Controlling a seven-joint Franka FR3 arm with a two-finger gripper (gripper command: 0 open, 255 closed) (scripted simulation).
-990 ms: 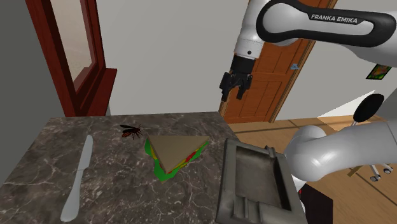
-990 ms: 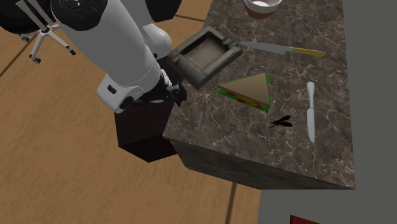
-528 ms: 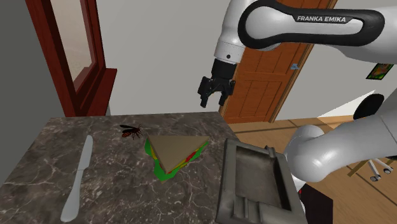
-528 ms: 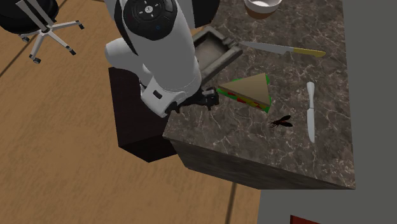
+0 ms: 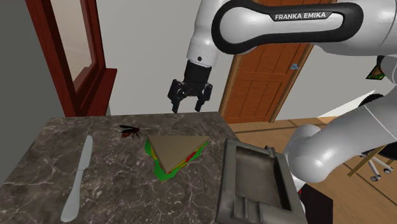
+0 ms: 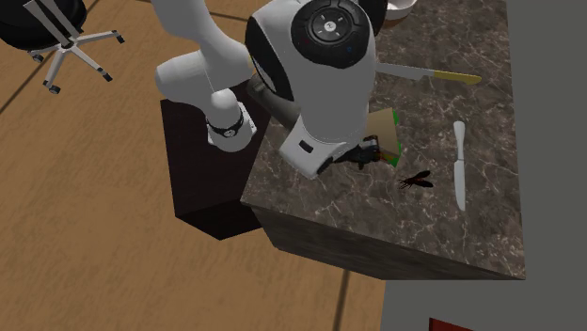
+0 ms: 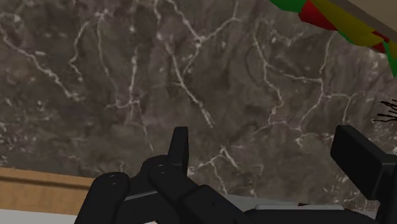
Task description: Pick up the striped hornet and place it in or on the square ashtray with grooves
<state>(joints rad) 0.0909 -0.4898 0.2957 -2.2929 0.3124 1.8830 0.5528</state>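
The hornet [image 5: 132, 131], dark with a red-striped body, lies on the marble tabletop [image 5: 44, 153] near its far edge, beside the sandwich's corner; the second exterior view has the hornet [image 6: 417, 179] between sandwich and white knife. The grey square ashtray [image 5: 254, 181] with grooved rim sits at the shoulder view's lower right. My gripper [image 5: 189, 100] hangs open and empty well above the table's far edge, to the right of the hornet in the shoulder view. In the wrist view the gripper [image 7: 267, 153] has its fingers wide apart over bare marble, with the hornet's legs [image 7: 388, 111] just past one finger.
A triangular sandwich [image 5: 175, 153] with green and red filling lies between hornet and ashtray. A white knife [image 5: 79, 175] lies at the shoulder view's left. A yellow-handled knife [image 6: 428, 73] lies near the ashtray's end. A window [image 5: 76, 38] and a wooden door [image 5: 261, 83] stand behind.
The arm has swung toward the shoulder view's left, carrying the open gripper from in front of the door to above the table's far edge, closer to the hornet.
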